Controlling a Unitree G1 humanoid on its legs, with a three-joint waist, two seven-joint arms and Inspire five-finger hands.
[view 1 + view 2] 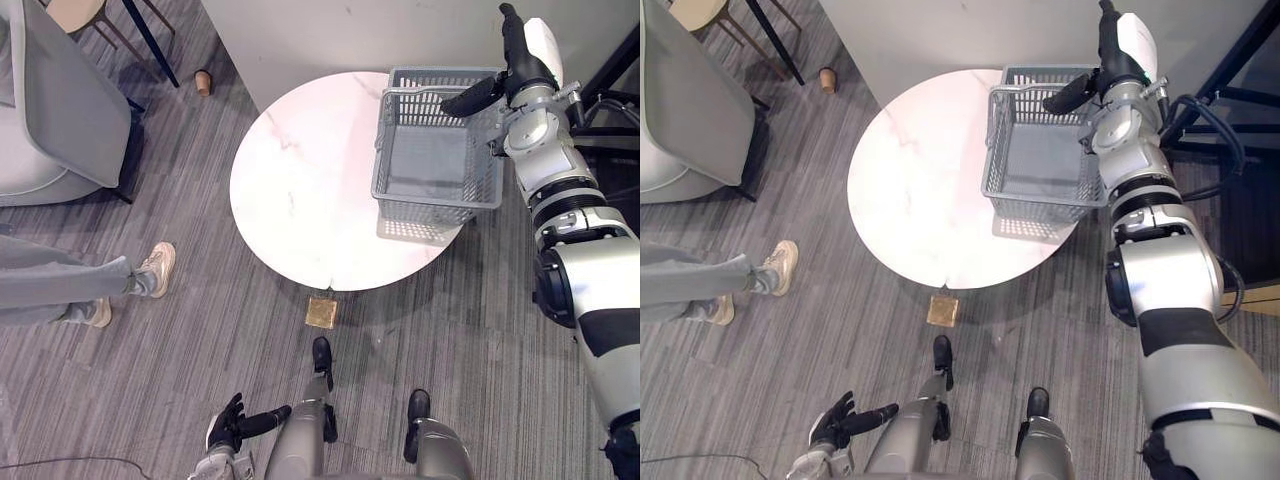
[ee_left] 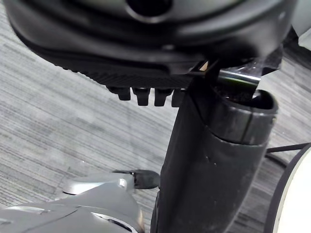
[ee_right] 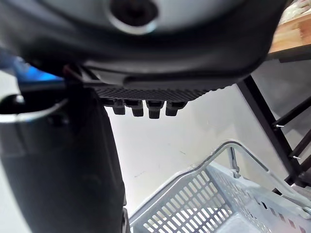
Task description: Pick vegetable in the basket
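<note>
Though parked on tabletop (image 1: pixel 300 190), overhangs its right rim: basket (image 1: pixel 437 160). Broad marble left of it. Right robot hand (image 1: pixel 522 62) raised by basket's far right corner, fingers (image 1: pixel 512 30) straight, thumb (image 1: pixel 470 98) out toward handle (image 1: pixel 420 90), open. Left robot hand (image 1: pixel 231 425) low near floor (image 1: pixel 200 330), relaxed open. Tan square (image 1: pixel 321 311) on floor just off near rim; cannot tell if vegetable.

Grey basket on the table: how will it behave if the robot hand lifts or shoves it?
Probably light: the basket has open mesh walls and looks empty. Likely stiff: its walls hold a straight shape. A shove from the right robot hand might slide it easily on the smooth table; it sits near the edge, so it could tip off.
</note>
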